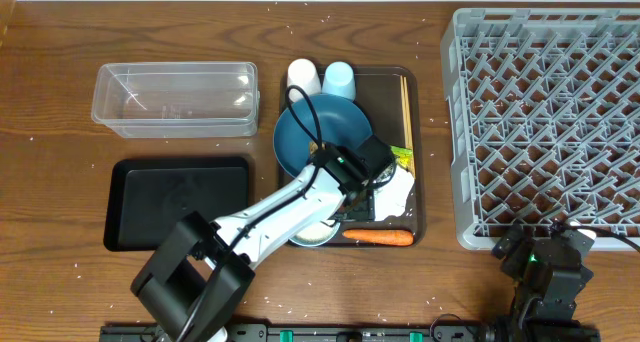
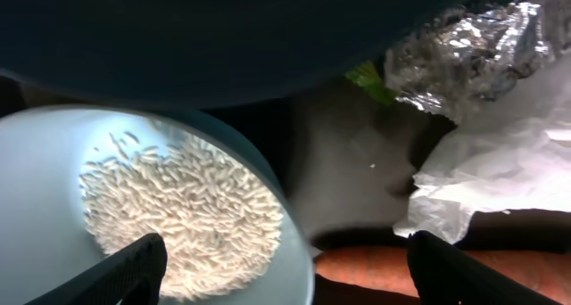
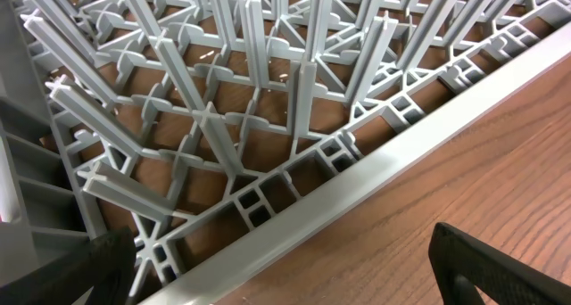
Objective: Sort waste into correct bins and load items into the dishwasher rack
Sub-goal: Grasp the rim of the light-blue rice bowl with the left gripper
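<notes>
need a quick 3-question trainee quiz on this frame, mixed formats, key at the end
1. True or false: the plate sits on the brown tray.
2. The carrot lies: A on the plate, B beside the bowl, C inside the bowl.
3. Fill in: the bowl holds white ____.
Key: 1 true; 2 B; 3 rice.

The grey dishwasher rack point(image 3: 252, 46) fills the upper left, its upright pegs rising from a lattice with brown wood showing through. Its rim runs diagonally across the wooden tabletop point(image 3: 500, 180). The right gripper's point(image 3: 299, 274) dark jaws stand wide apart at the bottom corners.
</notes>
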Motion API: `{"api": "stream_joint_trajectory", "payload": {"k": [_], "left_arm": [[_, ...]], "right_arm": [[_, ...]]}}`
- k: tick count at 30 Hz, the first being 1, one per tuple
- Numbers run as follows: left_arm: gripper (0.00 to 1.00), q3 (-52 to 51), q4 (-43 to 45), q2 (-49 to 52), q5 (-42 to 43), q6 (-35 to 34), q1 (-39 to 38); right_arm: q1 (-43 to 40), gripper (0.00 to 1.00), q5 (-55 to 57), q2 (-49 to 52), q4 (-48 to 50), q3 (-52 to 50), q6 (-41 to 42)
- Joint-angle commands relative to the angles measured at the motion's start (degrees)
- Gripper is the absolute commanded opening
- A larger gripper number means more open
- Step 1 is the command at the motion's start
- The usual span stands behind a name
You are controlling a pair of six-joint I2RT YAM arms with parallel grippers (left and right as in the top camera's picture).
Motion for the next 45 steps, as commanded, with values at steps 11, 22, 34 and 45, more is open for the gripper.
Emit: {"api": "stream_joint_trajectory", "payload": {"k": [11,22,34,45], "left_arm": [[0.85,-1.9,1.81,1.03,-6.47,-5.88,-2.12],[0.76,-5.92,5.68,1.03,-6.25,-6.54,-2.12],[0.56,-6.21,6.21,1.03,-6.25,-6.54,-2.16],[0.41,-6.88,6.51,1.03,-6.23,-6.54,-2.16]], "right_arm": [[-0.37,0.99,0.59,-0.09,-0.09,0.66,-0.66],[-0.37,0.99,0.59,-0.09,-0.07,0.63,-0.66],[-0.37,0.99,0.59,-0.09,-0.07,0.66,-0.66],[-0.37,0.99,0.59,-0.09,-0.07,0.66,-0.66]]}}
